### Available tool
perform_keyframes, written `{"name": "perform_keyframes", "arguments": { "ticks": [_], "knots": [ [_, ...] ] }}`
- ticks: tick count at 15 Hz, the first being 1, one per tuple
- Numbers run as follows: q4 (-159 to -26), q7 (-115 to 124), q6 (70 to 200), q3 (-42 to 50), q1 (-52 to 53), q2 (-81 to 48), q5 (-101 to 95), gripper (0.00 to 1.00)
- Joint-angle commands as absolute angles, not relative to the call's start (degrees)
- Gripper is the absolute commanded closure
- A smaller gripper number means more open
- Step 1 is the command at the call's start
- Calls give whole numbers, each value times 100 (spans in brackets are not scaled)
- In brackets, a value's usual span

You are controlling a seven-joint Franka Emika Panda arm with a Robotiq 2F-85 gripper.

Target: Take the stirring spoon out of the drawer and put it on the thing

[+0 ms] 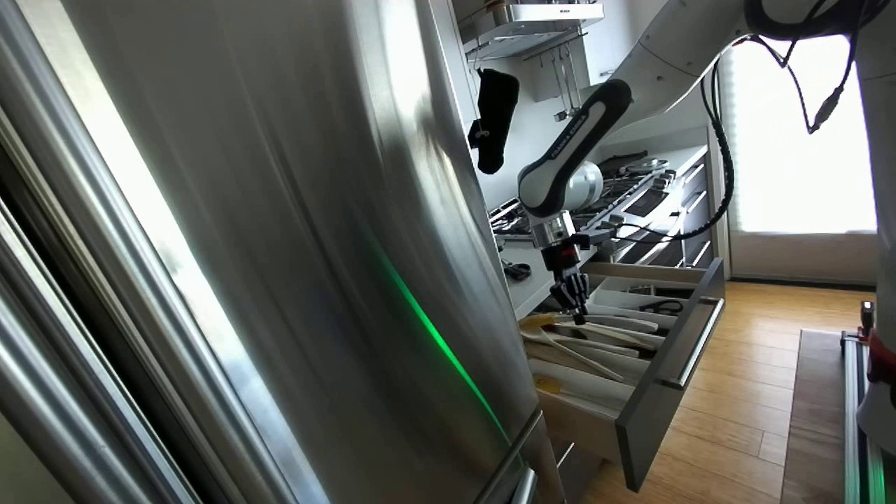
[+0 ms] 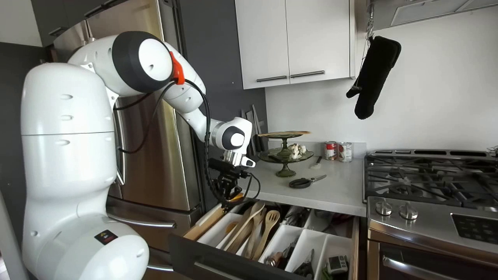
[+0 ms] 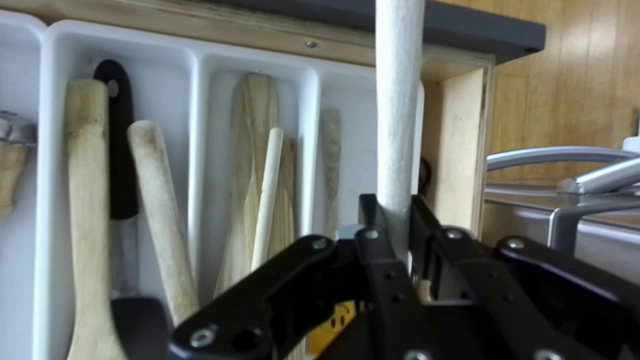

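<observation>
In the wrist view my gripper (image 3: 390, 205) is shut on a pale, round wooden handle (image 3: 399, 100), apparently the stirring spoon's. The handle is near the camera, above the open drawer (image 3: 457, 150), and points towards its front. Its head is hidden behind the fingers. A yellow piece with a smiley face (image 3: 331, 327) shows behind them; I cannot tell whether it belongs to the handle. In both exterior views the gripper (image 1: 579, 311) (image 2: 226, 206) is low over the fridge-side end of the drawer (image 1: 644, 423) (image 2: 186, 256). Which "thing" is meant is unclear.
Several wooden utensils (image 2: 270, 227) lie in the white compartments. On the counter (image 2: 338, 182) are a two-tier green stand (image 2: 286, 171) with items on it, scissors (image 2: 301, 182) and two cans (image 2: 330, 151). The steel fridge (image 1: 315, 210) stands beside the drawer; a stove (image 2: 408, 186) is beyond.
</observation>
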State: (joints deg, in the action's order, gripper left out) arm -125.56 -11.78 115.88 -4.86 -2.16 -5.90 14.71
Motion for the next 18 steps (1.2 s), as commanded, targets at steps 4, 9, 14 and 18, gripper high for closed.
{"name": "perform_keyframes", "arguments": {
  "ticks": [4, 9, 14, 18],
  "knots": [
    [-12626, -837, 12168, -369, -21, -388, 964, 83],
    [-12588, -790, 12257, -346, -15, -390, 819, 96],
    [-11694, -779, 12040, -284, 17, -555, -422, 96],
    [-10753, -818, 11842, -322, 123, -982, -1212, 96]
  ]
}}
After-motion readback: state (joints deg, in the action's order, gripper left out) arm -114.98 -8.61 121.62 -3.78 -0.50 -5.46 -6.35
